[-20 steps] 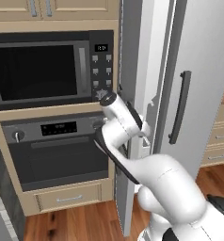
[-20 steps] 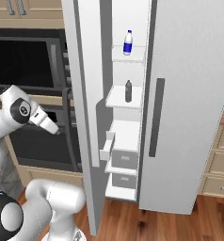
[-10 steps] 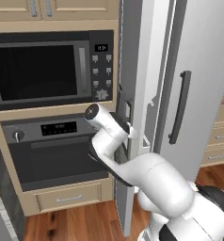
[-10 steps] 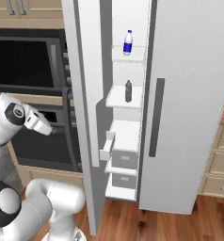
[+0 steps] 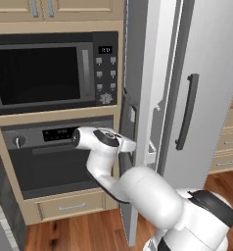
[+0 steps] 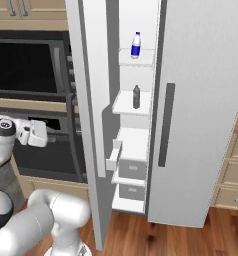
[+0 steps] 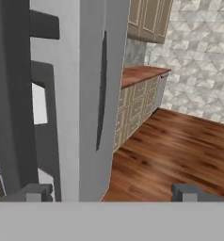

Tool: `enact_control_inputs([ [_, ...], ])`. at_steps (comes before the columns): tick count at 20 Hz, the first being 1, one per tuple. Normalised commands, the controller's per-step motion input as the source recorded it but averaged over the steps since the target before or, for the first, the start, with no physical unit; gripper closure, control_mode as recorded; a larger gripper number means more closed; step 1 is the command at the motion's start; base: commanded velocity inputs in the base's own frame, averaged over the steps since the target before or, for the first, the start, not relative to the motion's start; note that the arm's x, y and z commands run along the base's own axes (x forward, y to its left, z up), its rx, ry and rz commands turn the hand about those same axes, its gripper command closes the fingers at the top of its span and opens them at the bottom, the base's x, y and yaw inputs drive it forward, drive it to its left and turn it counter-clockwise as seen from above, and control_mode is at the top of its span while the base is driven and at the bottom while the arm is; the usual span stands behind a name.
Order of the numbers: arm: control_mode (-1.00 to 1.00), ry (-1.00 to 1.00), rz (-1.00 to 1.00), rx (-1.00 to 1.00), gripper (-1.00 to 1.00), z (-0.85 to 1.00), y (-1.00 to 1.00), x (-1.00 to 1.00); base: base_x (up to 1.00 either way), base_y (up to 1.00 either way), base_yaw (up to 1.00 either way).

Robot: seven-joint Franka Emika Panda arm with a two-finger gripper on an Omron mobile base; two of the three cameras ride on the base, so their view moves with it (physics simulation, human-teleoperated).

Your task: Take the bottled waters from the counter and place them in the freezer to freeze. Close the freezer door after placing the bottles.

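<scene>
Left of the open freezer door (image 6: 88,115), the claw (image 6: 37,134) hangs wide open and empty, forearm level before the oven (image 5: 55,152); a glancing push could slip off the door's edge. Right of the door, both bottled waters (image 6: 136,45) stand on freezer (image 6: 133,107) shelves.

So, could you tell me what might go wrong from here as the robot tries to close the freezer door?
1. The open end effector sits on the outer side of the open freezer door, near the oven; a wide swing could hit the oven.
2. A lower drawer seems to protrude and might block the door.
3. The bottles stand upright and loose, so a hard slam could topple them.
</scene>
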Motion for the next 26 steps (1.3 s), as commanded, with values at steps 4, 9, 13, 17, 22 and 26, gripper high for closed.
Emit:
enact_control_inputs([
  [4,-1.0,-0.02,-0.17,-0.08,-1.0,0.01,-0.04,0.21,0.0,0.0,0.0],
  [9,-1.0,0.0,-0.07,0.0,-1.0,0.0,-0.12,0.14,0.0,0.0,0.0],
  [13,-1.0,0.0,-0.03,0.0,-1.0,0.0,0.02,0.23,0.0,0.0,0.0],
  [17,-1.0,0.0,0.0,0.0,-1.0,0.0,0.04,0.26,0.0,0.0,0.0],
  [22,-1.0,0.0,0.0,0.0,-1.0,0.0,-0.01,0.33,0.0,0.0,0.0],
  [26,-1.0,0.0,0.0,0.0,-1.0,0.0,0.0,0.18,0.0,0.0,0.0],
])
